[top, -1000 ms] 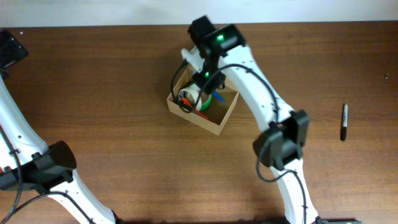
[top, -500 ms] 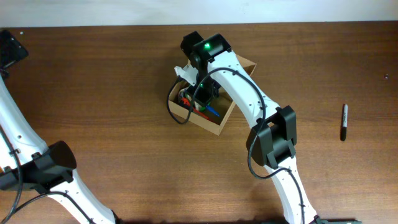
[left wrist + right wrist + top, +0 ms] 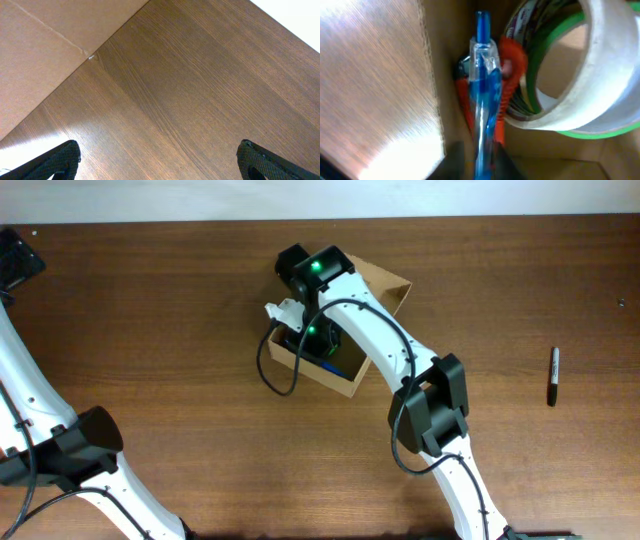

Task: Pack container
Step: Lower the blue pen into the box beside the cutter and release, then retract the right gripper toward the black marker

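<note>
The container (image 3: 352, 383) is a small tan cardboard box at the table's middle, its flap lid (image 3: 388, 284) open toward the back right. My right gripper (image 3: 316, 346) reaches down inside it. In the right wrist view the right gripper (image 3: 480, 161) has its dark fingers close on both sides of a blue pen (image 3: 482, 95) that lies along the box wall (image 3: 431, 75). A red-orange item (image 3: 513, 61) lies beside the pen. A white tape roll (image 3: 602, 85) and a green-edged roll (image 3: 555, 36) lie beside them. My left gripper (image 3: 160, 161) is open and empty over bare wood.
A black marker (image 3: 553, 376) lies on the table at the far right. The left arm (image 3: 40, 430) stands at the left edge, far from the box. A tan surface (image 3: 40, 50) shows beyond the table in the left wrist view.
My right gripper has moved toward the front and down into the box, now covering the tape rolls from above. The left arm has not moved.
</note>
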Motion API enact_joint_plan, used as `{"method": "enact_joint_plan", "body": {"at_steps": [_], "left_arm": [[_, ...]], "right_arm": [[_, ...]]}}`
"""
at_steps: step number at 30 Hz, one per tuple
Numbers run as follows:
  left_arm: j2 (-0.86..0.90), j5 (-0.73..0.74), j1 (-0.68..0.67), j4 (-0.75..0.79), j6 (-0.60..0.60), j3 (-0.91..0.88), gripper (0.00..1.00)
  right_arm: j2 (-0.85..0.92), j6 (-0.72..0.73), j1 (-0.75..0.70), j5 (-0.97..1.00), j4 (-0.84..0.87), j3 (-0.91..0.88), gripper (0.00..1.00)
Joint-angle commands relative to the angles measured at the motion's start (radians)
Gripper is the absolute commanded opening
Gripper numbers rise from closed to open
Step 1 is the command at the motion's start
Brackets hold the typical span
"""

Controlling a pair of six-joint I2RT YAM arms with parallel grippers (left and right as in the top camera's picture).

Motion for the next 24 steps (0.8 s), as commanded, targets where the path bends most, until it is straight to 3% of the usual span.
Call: {"method": "enact_joint_plan", "body": {"at_steps": [1, 7, 16, 20, 24], "left_arm": [[-0.014, 0.004, 0.003, -0.001, 0.008, -0.003, 1.00], [-0.014, 0.004, 0.003, -0.001, 0.008, -0.003, 1.00], [-0.014, 0.004, 0.003, -0.001, 0.008, -0.003, 1.00], [-0.014, 0.004, 0.003, -0.001, 0.008, -0.003, 1.00], [-0.014, 0.004, 0.003, -0.001, 0.008, -0.003, 1.00]], "right_arm": [[0.000, -0.008, -0.002, 0.031, -0.006, -0.008, 0.38], [-0.061, 0.000, -0.050, 0.077, -0.011, -0.007, 0.39], [-0.371, 0.107, -0.222, 0.285, 0.001, -0.007, 0.45], [-0.512, 0.190, -0.446, 0.291, 0.029, -0.008, 0.51], [-0.527, 0.274, -0.701, 0.233, 0.042, -0.019, 0.51]]}}
